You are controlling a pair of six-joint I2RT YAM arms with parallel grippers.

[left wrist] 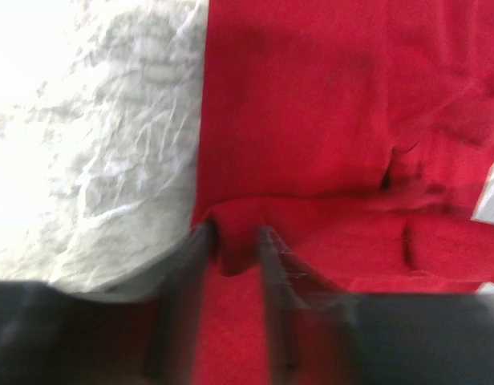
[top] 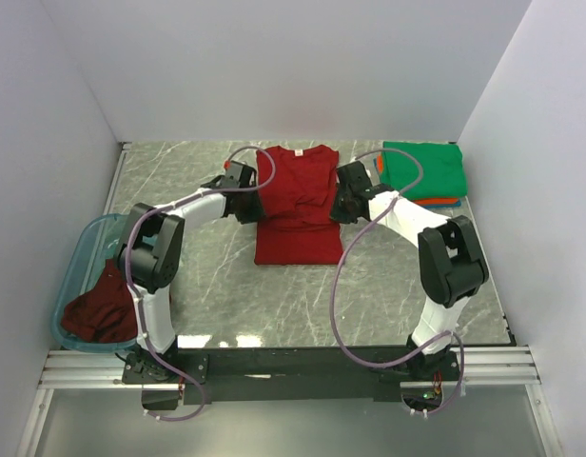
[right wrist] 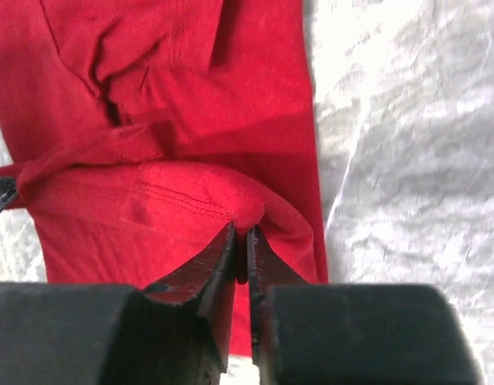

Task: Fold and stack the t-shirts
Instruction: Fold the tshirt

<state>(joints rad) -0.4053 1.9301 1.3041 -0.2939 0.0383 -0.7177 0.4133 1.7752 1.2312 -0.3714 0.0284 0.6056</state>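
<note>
Red t-shirt (top: 298, 190): right gripper (right wrist: 242, 233) pinching its fold, left gripper (left wrist: 234, 233) straddling fold, grip unclear

I am looking at a grey marbled counter (top: 217, 286). The red t-shirt (top: 298, 205) lies on it near the middle, toward the far edge, with its collar pointing away from me. A folded stack sits in the far right corner, a green t-shirt (top: 424, 169) on top and an orange t-shirt (top: 443, 201) showing beneath. A translucent blue tub (top: 79, 257) sits at the left edge.
</note>
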